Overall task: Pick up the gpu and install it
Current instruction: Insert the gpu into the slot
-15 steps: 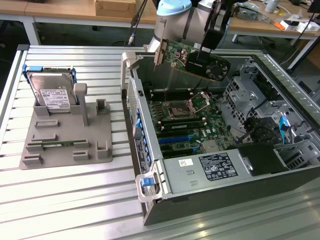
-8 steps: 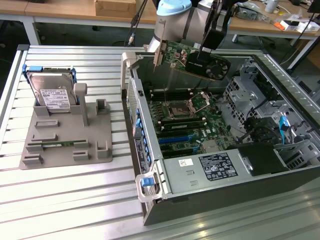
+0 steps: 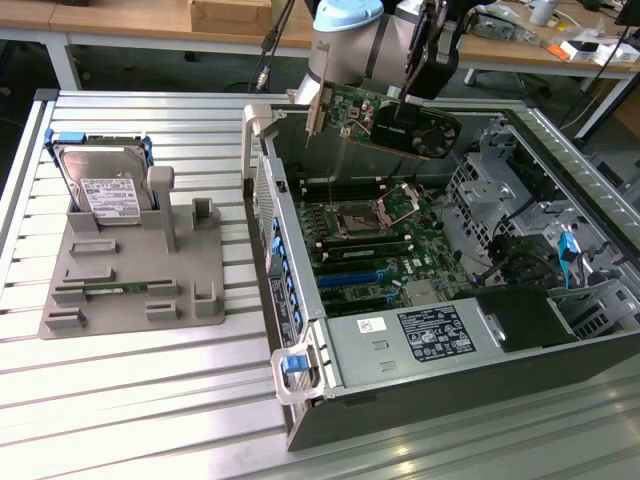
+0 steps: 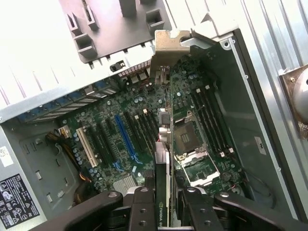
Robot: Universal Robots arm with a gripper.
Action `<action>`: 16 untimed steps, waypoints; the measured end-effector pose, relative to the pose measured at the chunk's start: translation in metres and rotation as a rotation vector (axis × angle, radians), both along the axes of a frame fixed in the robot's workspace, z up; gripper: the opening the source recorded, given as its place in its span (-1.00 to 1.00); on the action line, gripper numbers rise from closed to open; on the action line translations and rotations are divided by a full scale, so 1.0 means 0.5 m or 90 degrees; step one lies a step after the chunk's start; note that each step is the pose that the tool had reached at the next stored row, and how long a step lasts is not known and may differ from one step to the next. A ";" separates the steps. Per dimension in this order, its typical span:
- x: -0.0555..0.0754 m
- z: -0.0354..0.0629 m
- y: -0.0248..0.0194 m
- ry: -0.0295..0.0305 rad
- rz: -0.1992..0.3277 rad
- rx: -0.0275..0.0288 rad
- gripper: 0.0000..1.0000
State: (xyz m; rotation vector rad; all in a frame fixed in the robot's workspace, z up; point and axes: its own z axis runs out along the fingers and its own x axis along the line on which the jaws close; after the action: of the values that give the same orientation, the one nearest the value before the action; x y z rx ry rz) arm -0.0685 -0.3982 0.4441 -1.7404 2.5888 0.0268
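The gpu (image 3: pixel 395 122), a green board with a black cooler shroud and a silver bracket at one end, hangs tilted above the far side of the open computer case (image 3: pixel 300 300). My gripper (image 3: pixel 418 92) is shut on its upper edge. In the wrist view the gpu (image 4: pixel 164 144) runs edge-on between the two black fingers (image 4: pixel 143 208), with its bracket toward the case's rear wall. My gripper (image 4: pixel 166 211) holds it over the motherboard (image 4: pixel 139 110), apart from the blue expansion slot (image 4: pixel 126 137) and the CPU socket (image 4: pixel 187 139).
A silver hard drive (image 3: pixel 100 185) stands in a grey fixture (image 3: pixel 130 290) on the slatted aluminium table (image 3: pixel 150 400), at the exterior view's left. A power supply (image 3: pixel 420 335) fills the case's near end. Drive cages and cables (image 3: pixel 540 240) crowd its right side.
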 end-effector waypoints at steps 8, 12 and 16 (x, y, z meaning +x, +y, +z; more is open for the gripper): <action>0.000 0.000 0.0000 0.0000 0.030 -0.0001 -0.48; 0.000 0.000 0.0000 0.0000 0.049 -0.0002 -0.48; 0.000 0.000 0.0000 0.0000 0.064 -0.0003 -0.48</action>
State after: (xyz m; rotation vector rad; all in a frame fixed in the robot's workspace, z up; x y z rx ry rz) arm -0.0683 -0.3982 0.4441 -1.8682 2.4996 0.0280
